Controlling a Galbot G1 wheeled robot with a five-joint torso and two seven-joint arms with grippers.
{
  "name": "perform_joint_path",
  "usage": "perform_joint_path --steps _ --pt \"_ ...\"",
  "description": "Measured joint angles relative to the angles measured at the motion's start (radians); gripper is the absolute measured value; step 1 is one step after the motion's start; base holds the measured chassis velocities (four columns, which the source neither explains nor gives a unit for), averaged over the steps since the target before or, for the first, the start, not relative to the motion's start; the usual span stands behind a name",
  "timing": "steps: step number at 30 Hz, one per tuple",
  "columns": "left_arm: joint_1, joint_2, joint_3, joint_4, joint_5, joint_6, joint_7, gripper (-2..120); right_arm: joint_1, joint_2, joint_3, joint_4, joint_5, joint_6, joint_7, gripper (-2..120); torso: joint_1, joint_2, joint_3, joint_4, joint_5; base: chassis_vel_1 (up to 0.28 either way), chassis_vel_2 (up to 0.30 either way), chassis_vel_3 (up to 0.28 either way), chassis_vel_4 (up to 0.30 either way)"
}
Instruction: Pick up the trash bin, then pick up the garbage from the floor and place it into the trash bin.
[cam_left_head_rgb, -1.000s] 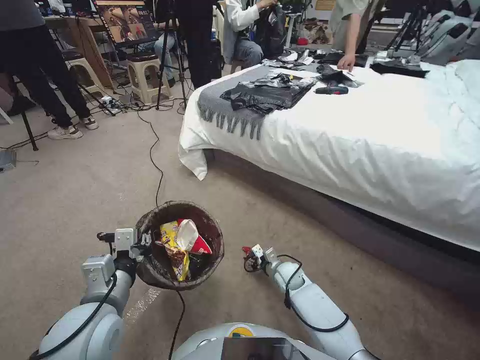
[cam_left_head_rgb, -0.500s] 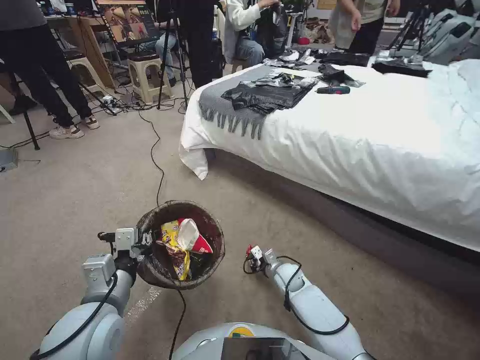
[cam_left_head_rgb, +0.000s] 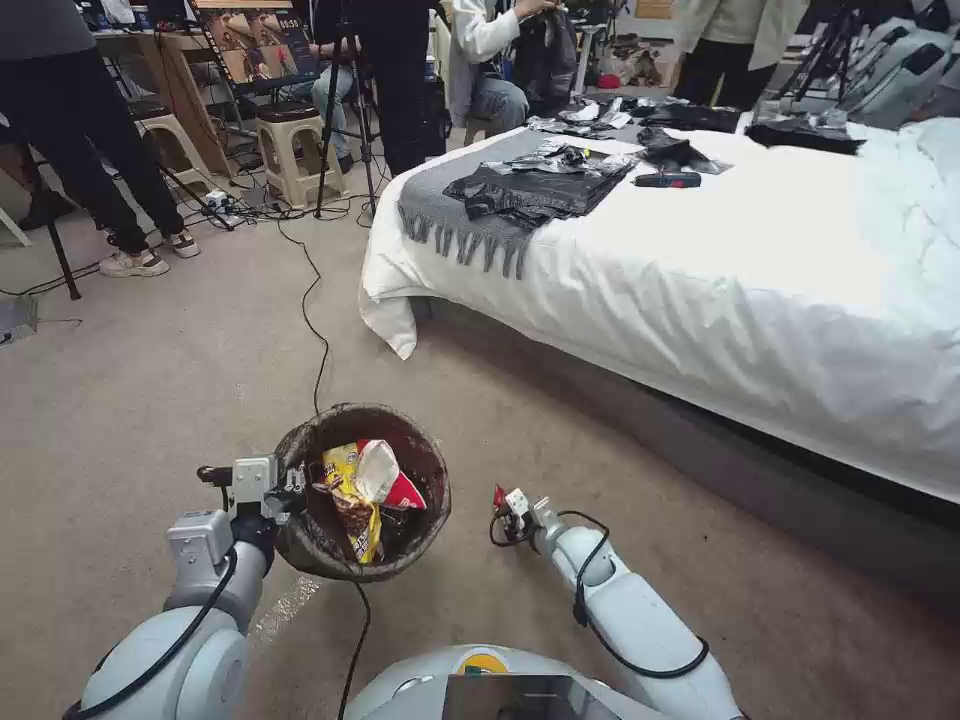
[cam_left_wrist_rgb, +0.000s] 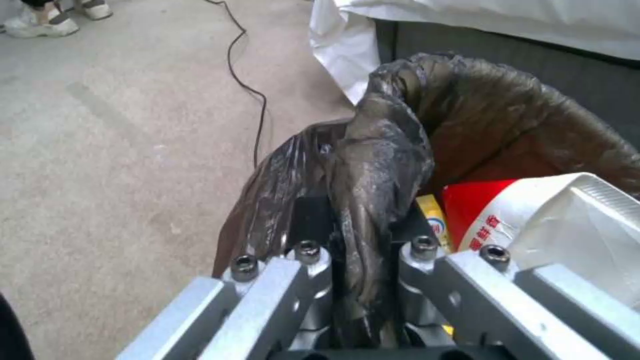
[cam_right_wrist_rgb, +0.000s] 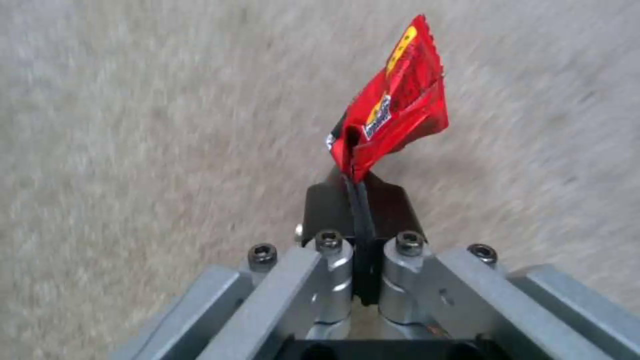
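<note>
- Trash bin (cam_left_head_rgb: 362, 492) held just above the carpeted floor (cam_left_head_rgb: 160, 380), in front of the robot and left of centre in the head view; dark brown liner bag (cam_left_wrist_rgb: 467, 115) folded over its rim.
- Left hand (cam_left_head_rgb: 290, 490) at the bin's near-left rim, clenched on the rim and liner; left wrist view shows the crinkled bag pinched between the two fingers (cam_left_wrist_rgb: 313, 220).
- Bin contents: yellow snack wrapper (cam_left_head_rgb: 350, 490), a white-and-red packet (cam_left_head_rgb: 385, 475) lying on top; red panel with printed characters visible in the left wrist view (cam_left_wrist_rgb: 487, 215).
- Right hand (cam_left_head_rgb: 503, 503) low over the carpet, just right of the bin and apart from it.
- Right hand grasping a small red snack wrapper (cam_right_wrist_rgb: 393, 115); the wrapper's lower edge is nipped between the closed fingertips (cam_right_wrist_rgb: 383, 202) and the rest sticks out beyond them, clear of the floor.
- Black cable (cam_left_head_rgb: 312, 330) runs across the carpet toward the bin.
- Bed (cam_left_head_rgb: 760, 290) with white sheet stands to the right, well apart from both hands.
</note>
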Motion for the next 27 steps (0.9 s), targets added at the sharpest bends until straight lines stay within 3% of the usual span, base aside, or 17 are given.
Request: perform_joint_path --steps 6,9,16,18,27 --pt "0.005 0.000 -0.003 0.000 -0.001 0.000 0.000 7 -0.038 -0.037 0.032 0.135 0.045 -0.020 0.022 0 0.000 0.000 0.000 0.0000 0.0001 0.000 0.000 0.000 0.000" --pt "0.007 0.002 -0.009 0.000 -0.005 0.001 0.000 7 -0.073 -0.093 0.066 0.284 0.075 -0.028 0.026 0 0.000 0.000 0.000 -0.0001 0.0000 0.000 0.000 0.000 0.000" --pt "0.003 0.000 -0.008 0.000 -0.006 0.002 0.001 7 -0.089 -0.157 0.127 0.473 0.118 -0.035 0.039 0 0.000 0.000 0.000 0.0000 0.0000 0.000 0.000 0.000 0.000" --pt "0.003 0.001 -0.009 0.000 -0.008 0.003 -0.002 7 -0.085 -0.206 0.145 0.576 0.179 -0.061 0.047 0 0.000 0.000 0.000 0.0000 0.0000 0.000 0.000 0.000 0.000" --pt "0.001 0.001 -0.008 0.000 -0.009 0.003 -0.012 7 -0.051 -0.263 0.132 0.814 0.357 -0.113 0.087 0 0.000 0.000 0.000 0.0001 0.0000 0.000 0.000 0.000 0.000"
